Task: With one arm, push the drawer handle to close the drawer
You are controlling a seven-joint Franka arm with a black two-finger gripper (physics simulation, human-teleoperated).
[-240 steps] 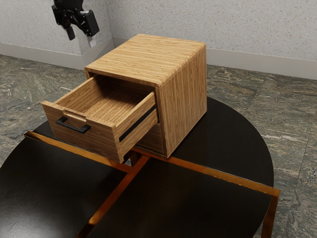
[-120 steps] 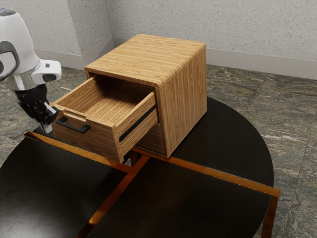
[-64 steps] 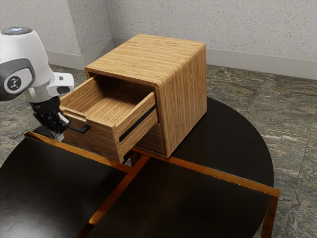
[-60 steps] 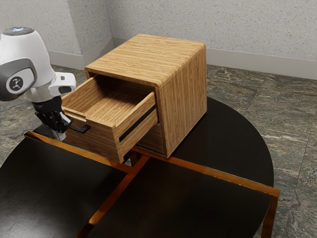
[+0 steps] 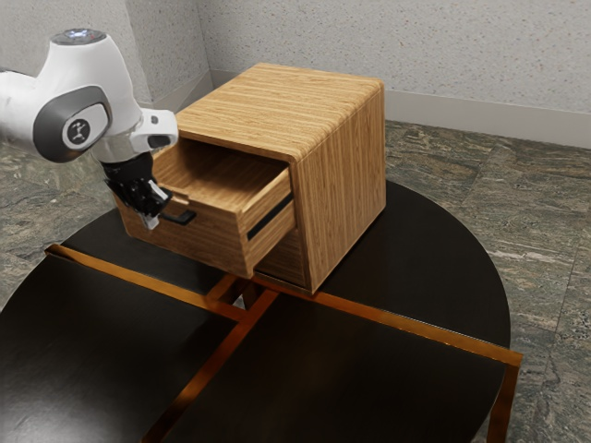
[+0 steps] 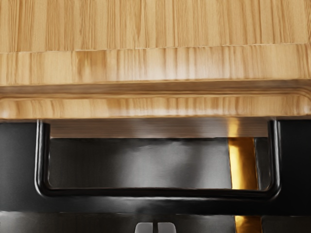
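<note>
Biggest stuff first: a pale speckled wall is seen at the back, with a veined grey-green stone floor laid below it. On that is set a round, glossy black table, crossed by flat copper-orange metal bars. A boxy cabinet of striped light-brown wood with rounded upper edges is parked on top, pretty much upright.

From the exterior view's left, a chunky white-and-grey robot arm is reached in, bent down toward the cabinet's front. The matching wooden drawer is only partly closed: its front panel is held well clear of the cabinet, and part of the inside can be seen. A dark strip is fitted along its side.

The black two-finger gripper is pointed downward in front of that panel, right by the slim black U-shaped handle. Whether the handle is actually being touched can't be told. As for the small grey fingertips, they're clenched together, a thin dark line visible between them, with nothing gripped.
</note>
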